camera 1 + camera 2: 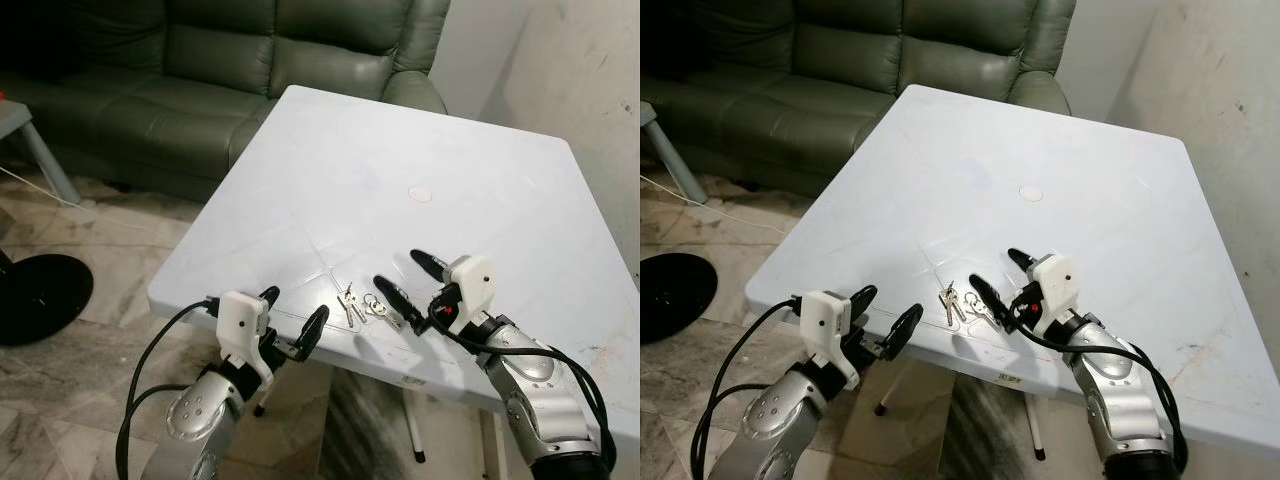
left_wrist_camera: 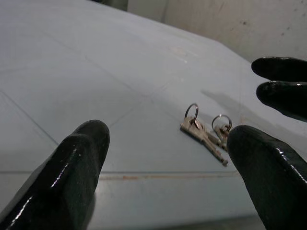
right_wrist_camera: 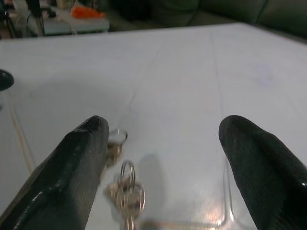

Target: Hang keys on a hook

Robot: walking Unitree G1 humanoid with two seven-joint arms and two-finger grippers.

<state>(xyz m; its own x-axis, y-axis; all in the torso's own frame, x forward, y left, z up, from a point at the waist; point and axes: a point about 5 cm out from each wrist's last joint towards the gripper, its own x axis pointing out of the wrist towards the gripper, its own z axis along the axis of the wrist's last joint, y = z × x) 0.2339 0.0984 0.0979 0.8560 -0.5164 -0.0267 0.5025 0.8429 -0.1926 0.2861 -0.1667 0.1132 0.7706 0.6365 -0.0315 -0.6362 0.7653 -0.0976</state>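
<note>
Two small bunches of keys [image 1: 362, 304] lie flat on the white table [image 1: 400, 150], close to its near edge, directly between the two grippers. Each bunch is silver metal, with a thin round split ring and slim notched blades; in the left wrist view the rings [image 2: 192, 111] stand slightly raised off the surface while the blades rest flat. The right gripper [image 1: 412, 272] is spread wide and grasps nothing; its nearer finger [image 1: 392, 297] sits just beside the keys on their right, not touching the outer ring, while its other finger reaches further over the tabletop. The left gripper [image 1: 291, 318] is likewise spread and empty, hovering at the table edge with the keys near it, ahead and to its right. Finger surfaces are glossy black, rounded and tapering; wrist housings are white blocks on silver arms, with black cables looped alongside. The tabletop is smooth matt plastic, square with rounded corners, faintly creased by moulded lines and carrying a small round cap [image 1: 421, 194] at centre. Beyond the table stands a dark green leather sofa [image 1: 230, 60]; the floor [image 1: 100, 260] is marbled tile.
</note>
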